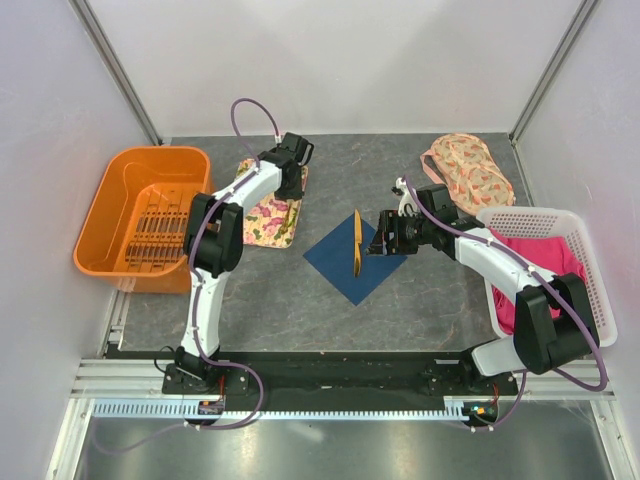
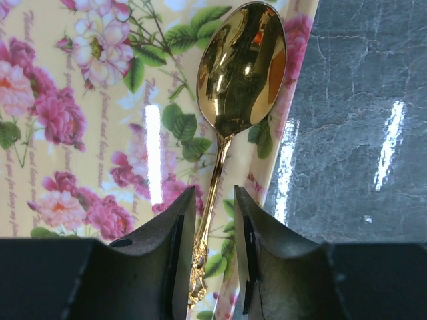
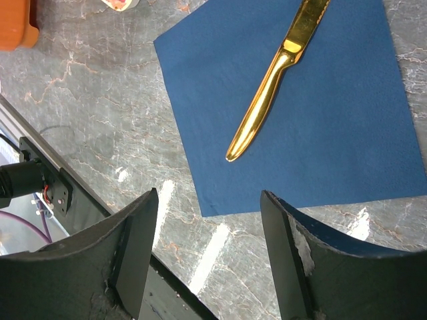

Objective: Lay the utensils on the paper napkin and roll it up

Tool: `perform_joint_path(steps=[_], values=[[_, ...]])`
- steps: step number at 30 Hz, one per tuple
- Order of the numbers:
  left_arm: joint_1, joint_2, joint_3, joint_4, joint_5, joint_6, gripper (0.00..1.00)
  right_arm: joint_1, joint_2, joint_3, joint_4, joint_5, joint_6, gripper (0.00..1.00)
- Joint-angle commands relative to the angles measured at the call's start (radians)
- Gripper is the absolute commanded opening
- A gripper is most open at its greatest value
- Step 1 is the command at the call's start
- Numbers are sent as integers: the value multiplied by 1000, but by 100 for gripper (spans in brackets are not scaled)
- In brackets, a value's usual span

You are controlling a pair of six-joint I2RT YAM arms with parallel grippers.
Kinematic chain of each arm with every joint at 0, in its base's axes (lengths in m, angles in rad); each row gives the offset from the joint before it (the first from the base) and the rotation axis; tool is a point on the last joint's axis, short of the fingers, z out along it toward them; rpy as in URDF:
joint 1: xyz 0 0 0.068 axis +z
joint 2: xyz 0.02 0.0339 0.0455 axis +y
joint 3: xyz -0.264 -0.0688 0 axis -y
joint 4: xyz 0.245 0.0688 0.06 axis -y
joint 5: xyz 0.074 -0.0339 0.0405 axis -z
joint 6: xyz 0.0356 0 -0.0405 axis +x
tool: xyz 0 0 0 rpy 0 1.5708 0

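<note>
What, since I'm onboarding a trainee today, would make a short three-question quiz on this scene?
1. True or false: the gold knife lies on the navy napkin.
2. The spoon rests on: A) the floral tray; B) the orange basket; C) the pink cloth.
3. Fill in: the left fingers straddle the spoon's ____.

Key: 1 true; 2 A; 3 handle.

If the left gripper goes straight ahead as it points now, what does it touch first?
Probably the spoon, whose handle lies between its fingers, on the floral tray; depth is unclear.
</note>
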Motion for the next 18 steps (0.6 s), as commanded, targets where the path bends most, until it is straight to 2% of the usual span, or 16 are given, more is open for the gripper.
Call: perform_joint_path(steps=[1, 9, 10, 12, 13, 18], values=[[2, 36, 57, 33, -26, 76, 35, -5, -1, 17, 6, -1, -8, 71], [9, 84, 77, 14, -49, 96, 28, -7, -9, 16, 6, -6, -8, 71], [9, 84, 77, 14, -44, 95, 24, -7, -10, 14, 6, -6, -7, 71], [9, 84, 83, 11, -42, 96, 8, -7, -12, 14, 6, -3, -8, 71], [11, 79, 88, 8, -46, 96, 3, -8, -10, 13, 6, -3, -10, 71], [9, -23, 99, 14, -93, 52, 2, -13, -13, 8, 7, -3, -8, 72]])
